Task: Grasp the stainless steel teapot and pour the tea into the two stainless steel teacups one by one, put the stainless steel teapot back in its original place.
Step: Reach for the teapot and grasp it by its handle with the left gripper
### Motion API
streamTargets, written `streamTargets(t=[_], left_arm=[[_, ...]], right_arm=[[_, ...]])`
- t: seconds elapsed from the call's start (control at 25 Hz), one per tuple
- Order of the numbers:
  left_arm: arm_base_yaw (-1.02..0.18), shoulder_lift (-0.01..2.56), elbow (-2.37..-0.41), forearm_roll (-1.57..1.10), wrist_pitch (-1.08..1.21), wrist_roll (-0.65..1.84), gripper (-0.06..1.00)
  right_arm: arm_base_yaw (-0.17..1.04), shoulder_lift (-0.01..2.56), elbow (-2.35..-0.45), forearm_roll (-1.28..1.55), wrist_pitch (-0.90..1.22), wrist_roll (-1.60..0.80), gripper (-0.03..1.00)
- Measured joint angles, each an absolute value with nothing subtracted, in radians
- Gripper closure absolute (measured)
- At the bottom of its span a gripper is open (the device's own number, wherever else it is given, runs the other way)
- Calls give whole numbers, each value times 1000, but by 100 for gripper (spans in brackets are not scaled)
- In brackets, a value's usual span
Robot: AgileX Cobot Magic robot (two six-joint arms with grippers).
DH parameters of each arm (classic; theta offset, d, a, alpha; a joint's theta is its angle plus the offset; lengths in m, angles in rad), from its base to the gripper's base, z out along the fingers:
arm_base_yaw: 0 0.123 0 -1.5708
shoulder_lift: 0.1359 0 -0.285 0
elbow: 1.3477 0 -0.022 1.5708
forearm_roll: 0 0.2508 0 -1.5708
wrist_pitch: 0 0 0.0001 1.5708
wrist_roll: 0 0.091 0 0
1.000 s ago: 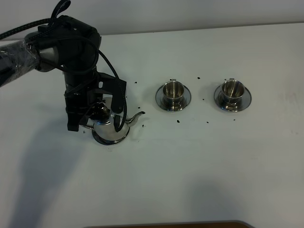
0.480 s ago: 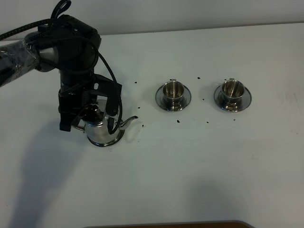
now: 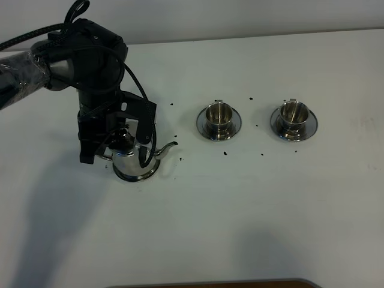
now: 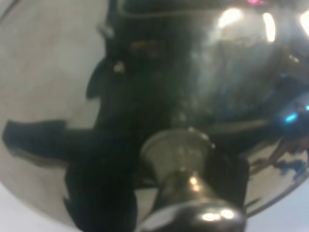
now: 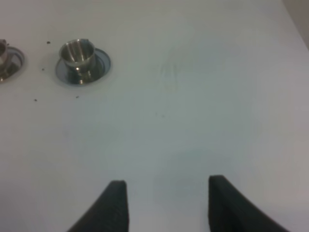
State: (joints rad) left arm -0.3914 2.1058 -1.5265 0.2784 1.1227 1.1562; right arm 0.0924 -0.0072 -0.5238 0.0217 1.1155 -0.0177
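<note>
Left gripper (image 3: 111, 147) clamped on lid knob of stainless steel teapot (image 3: 135, 163); right gripper (image 5: 166, 203) jaws apart, idle far right; pot lower than a second ago, upright over its saucer (image 3: 138, 179), spout toward teacups (image 3: 219, 118) (image 3: 293, 117); likely put-back, release next; specks (image 3: 225, 153) scattered by cups.

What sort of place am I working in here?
Probably a robotics test bench, not a kitchen: bare white table, plain wall, only a steel teapot and two teacups on saucers.
</note>
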Motion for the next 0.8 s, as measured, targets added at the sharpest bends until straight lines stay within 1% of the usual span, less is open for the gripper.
streamTargets(t=[0.48,0.8], left_arm=[[-391,2119,-1533,275,1122,1155,69],[-391,2110,-1533,272,1119,1132,58]], right_arm=[[92,-7,-524,22,1115,-18,58],[92,-7,-524,22,1115,-18,58]])
